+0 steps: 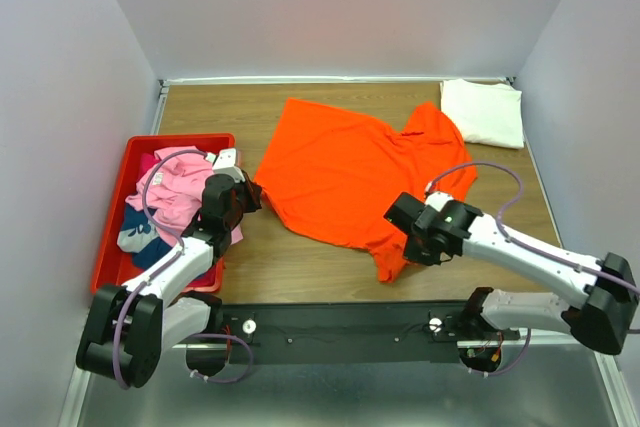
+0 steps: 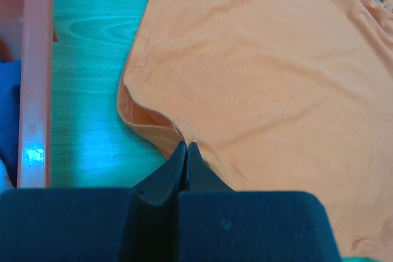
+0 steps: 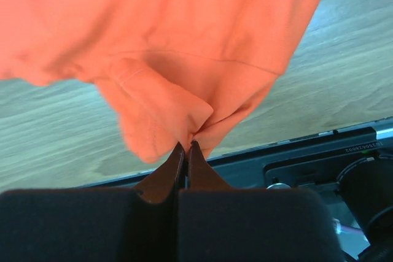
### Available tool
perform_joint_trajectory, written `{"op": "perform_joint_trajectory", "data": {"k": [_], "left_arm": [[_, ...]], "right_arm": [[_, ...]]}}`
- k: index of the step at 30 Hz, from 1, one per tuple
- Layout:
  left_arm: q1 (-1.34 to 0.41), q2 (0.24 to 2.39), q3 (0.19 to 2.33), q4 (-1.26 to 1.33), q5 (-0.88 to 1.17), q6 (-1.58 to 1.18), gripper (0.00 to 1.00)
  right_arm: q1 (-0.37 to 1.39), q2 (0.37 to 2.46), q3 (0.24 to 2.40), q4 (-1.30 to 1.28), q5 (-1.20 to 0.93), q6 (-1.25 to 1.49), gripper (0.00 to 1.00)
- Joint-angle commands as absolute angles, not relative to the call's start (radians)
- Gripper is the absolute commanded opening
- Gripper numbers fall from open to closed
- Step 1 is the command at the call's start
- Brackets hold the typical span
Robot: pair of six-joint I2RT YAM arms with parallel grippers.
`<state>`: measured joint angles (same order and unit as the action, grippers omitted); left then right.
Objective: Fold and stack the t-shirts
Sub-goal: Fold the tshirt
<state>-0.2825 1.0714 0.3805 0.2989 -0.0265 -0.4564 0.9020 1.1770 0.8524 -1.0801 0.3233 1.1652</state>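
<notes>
Noted wood-grain bench (image 1: 300,267) with soft orange t-shirt (image 1: 340,172) spread rumpled across its middle. Found left claw (image 2: 186,151) pinched tight on the shirt's stitched near-left hem, right claw (image 3: 186,148) pinched tight on a bunched fold at its near-right corner.

Top view: the fingertips of the right gripper (image 1: 408,239) are hidden under its own wrist. The blue shirt (image 1: 135,235) is mostly buried beneath the pink shirt (image 1: 175,192). Left wrist view: the orange shirt (image 2: 270,59) is cut off at top and right, and the bin (image 2: 35,72) at left. Right wrist view: the pinched cloth is in view down to the fingertips.
</notes>
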Motion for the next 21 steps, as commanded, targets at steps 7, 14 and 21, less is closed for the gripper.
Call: {"op": "perform_joint_trajectory", "data": {"k": [7,14,21], "left_arm": [[-0.278,1.075,0.374,0.321,-0.043,-0.446,0.0],[-0.276,1.071,0.371,0.321,-0.044,-0.448,0.0],[-0.276,1.071,0.371,0.321,-0.041,-0.448,0.0]], "right_arm": [[0.908,1.211,1.037,-1.002,0.494,1.066,0.05],[0.905,1.535,1.215,-0.948,0.619,0.93,0.09],[0.856,1.687,1.362,-0.821,0.635,0.786,0.11]]}}
